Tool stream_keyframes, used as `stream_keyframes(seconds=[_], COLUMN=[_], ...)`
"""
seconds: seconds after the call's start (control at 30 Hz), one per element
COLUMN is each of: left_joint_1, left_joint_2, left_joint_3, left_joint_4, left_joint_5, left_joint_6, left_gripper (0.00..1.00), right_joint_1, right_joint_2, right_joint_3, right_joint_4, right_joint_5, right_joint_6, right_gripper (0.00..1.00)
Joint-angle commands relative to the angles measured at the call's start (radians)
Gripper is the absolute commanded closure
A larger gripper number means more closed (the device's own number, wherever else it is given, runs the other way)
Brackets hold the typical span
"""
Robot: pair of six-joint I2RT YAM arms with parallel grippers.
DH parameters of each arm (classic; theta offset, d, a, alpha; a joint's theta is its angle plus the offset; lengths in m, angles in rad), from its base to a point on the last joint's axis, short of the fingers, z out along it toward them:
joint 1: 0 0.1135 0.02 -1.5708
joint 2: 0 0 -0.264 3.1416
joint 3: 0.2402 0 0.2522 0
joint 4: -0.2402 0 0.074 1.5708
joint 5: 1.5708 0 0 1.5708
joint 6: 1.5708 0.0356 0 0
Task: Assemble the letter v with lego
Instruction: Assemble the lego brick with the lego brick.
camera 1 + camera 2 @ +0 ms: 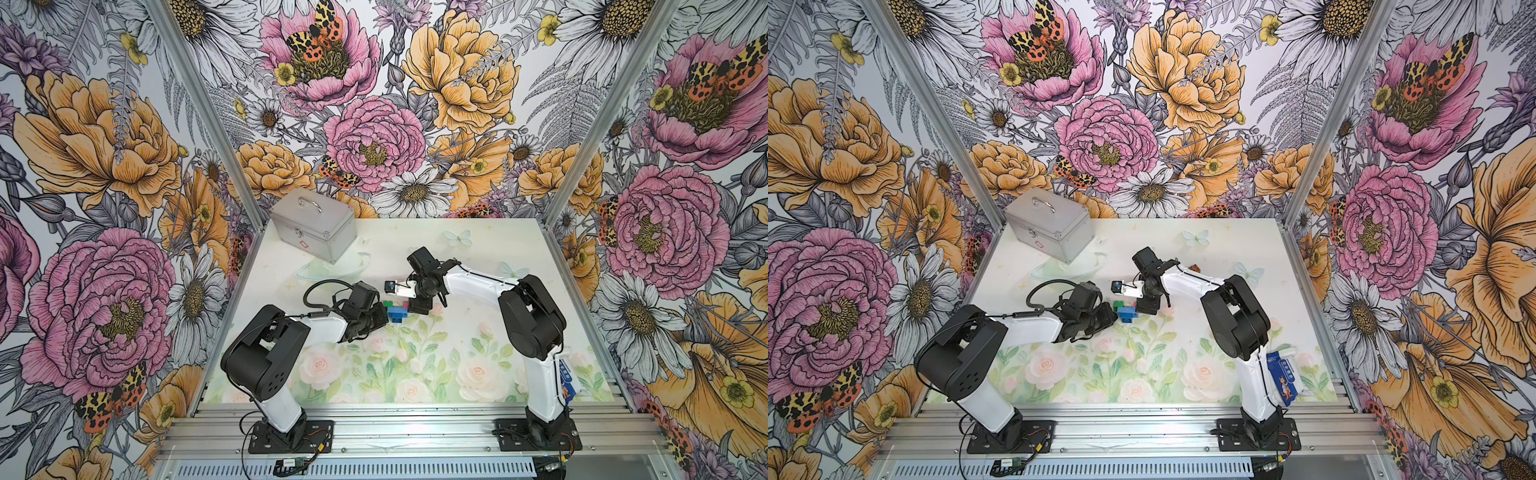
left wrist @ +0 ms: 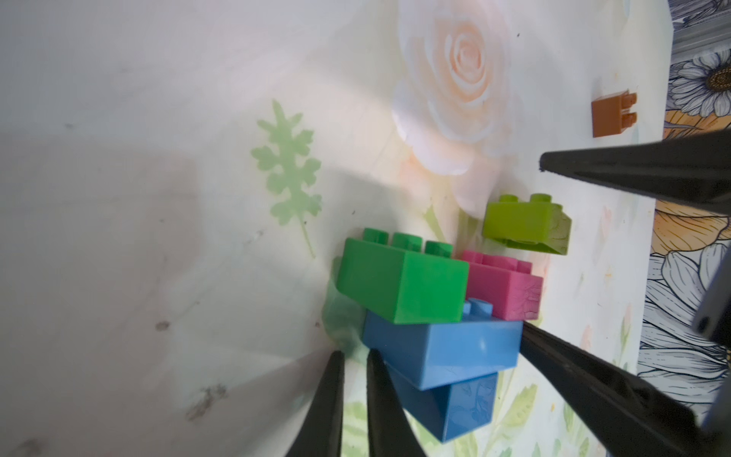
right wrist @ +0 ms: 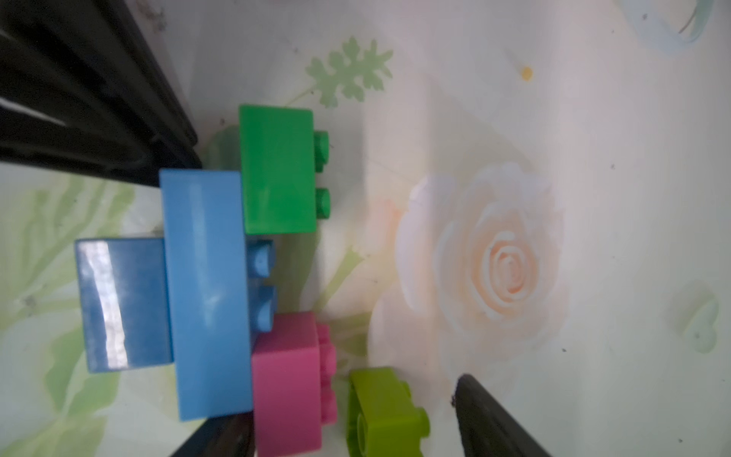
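Precision is the call right now, folks! The half-built letter v (image 1: 397, 311) lies flat near the middle of the bench (image 1: 457, 249). The dark blue brick (image 3: 122, 304) forms the point, the light blue brick (image 3: 205, 292) runs across it, and the green brick (image 3: 277, 170) and pink brick (image 3: 288, 380) start the two arms.

The lime brick (image 2: 522, 223) sits tilted just beside the pink one's studs, not yet seated, and that looks like the step in hand. The right claw (image 3: 352, 411) is spread wide, fingers either side of the lime brick and clear of it, gripping nothing.

To do it well, square the lime brick to the pink studs first. Then close on its flat sides and press straight along the studs, no twisting.

The left claw (image 2: 355, 356) is pressed together and empty, tips right at the light blue brick's end. That's a handy brace against the push, I'd say. The brown brick (image 2: 611, 116) waits well apart.
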Motion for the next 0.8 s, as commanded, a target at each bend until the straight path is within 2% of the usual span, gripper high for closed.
stream_keyframes(seconds=[0.0, 0.47, 0.77], left_joint_1=[0.011, 0.003, 0.003], left_joint_2=[0.001, 0.053, 0.063], left_joint_3=[-0.008, 0.040, 0.050], left_joint_4=[-0.001, 0.010, 0.010], left_joint_5=[0.022, 0.032, 0.033], left_joint_6=[0.021, 0.026, 0.026], left_gripper=[0.85, 0.85, 0.85], right_joint_1=[0.002, -0.006, -0.016], right_joint_2=[0.015, 0.021, 0.020], right_joint_3=[0.008, -0.005, -0.003], right_joint_4=[0.003, -0.009, -0.022], right_joint_5=[0.030, 0.013, 0.000], right_joint_6=[0.017, 0.012, 0.010], right_gripper=[0.20, 0.22, 0.28])
